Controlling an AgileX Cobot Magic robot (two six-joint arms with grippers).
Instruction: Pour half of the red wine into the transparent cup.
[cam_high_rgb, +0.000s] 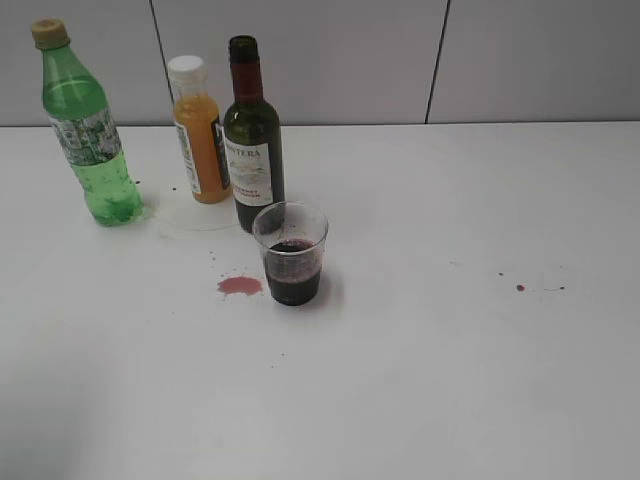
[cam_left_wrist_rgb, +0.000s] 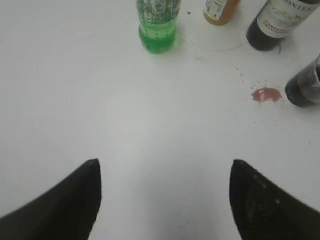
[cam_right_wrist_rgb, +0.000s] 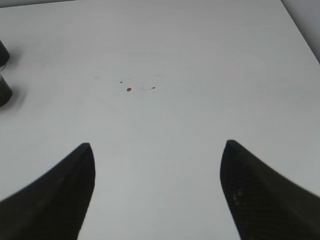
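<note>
Exterior: the red wine (cam_high_rgb: 252, 140), its label ending "…NTERA", stands uncapped just behind the transparent cup (cam_high_rgb: 291, 255), partly filled with dark wine, on the worktop (cam_high_rgb: 450, 350).

Left wrist: left pincer (cam_left_wrist_rgb: 165, 192) gapes wide, holding nothing; a spill (cam_left_wrist_rgb: 266, 94) lies beside the cup.

Right wrist: right pincer (cam_right_wrist_rgb: 157, 182) likewise wide, empty.

Transparent cup (cam_high_rgb: 291, 254) stands just before the wine bottle (cam_high_rgb: 252, 140), spill (cam_high_rgb: 240, 285) at its left.
</note>
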